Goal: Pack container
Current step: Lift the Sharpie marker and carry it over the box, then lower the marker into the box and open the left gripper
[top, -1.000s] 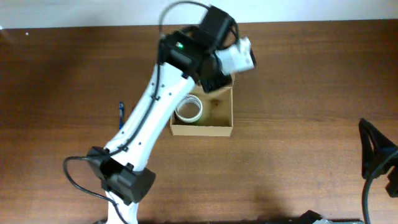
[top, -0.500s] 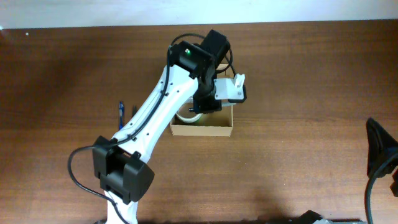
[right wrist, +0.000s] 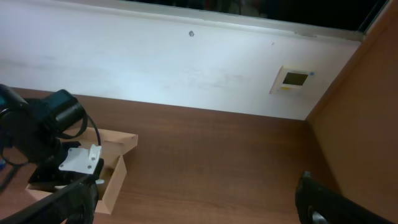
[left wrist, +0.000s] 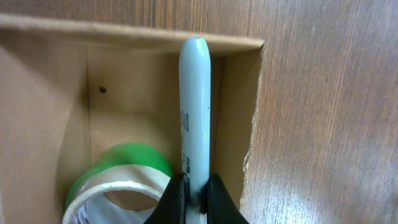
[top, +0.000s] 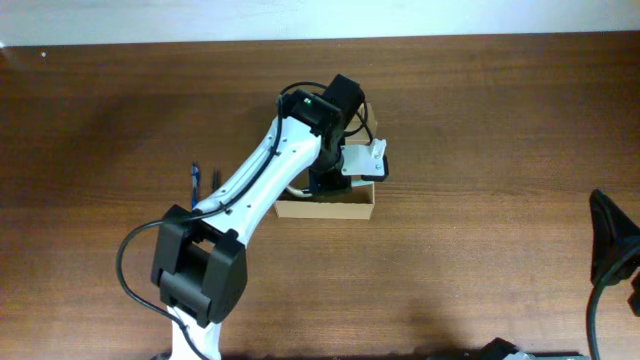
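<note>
Bearing illegible print: pen [left wrist: 194, 112] above container [left wrist: 37, 112].

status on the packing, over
Left gripper shut on marker, over box. Tape roll inside. Right gripper open, off to side. Nothing in the way.

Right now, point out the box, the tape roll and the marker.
box [left wrist: 124, 32]: left wrist view, far rim.
tape roll [left wrist: 127, 160]: left wrist view, green side.
marker [left wrist: 195, 106]: left wrist view, middle of barrel.
</note>
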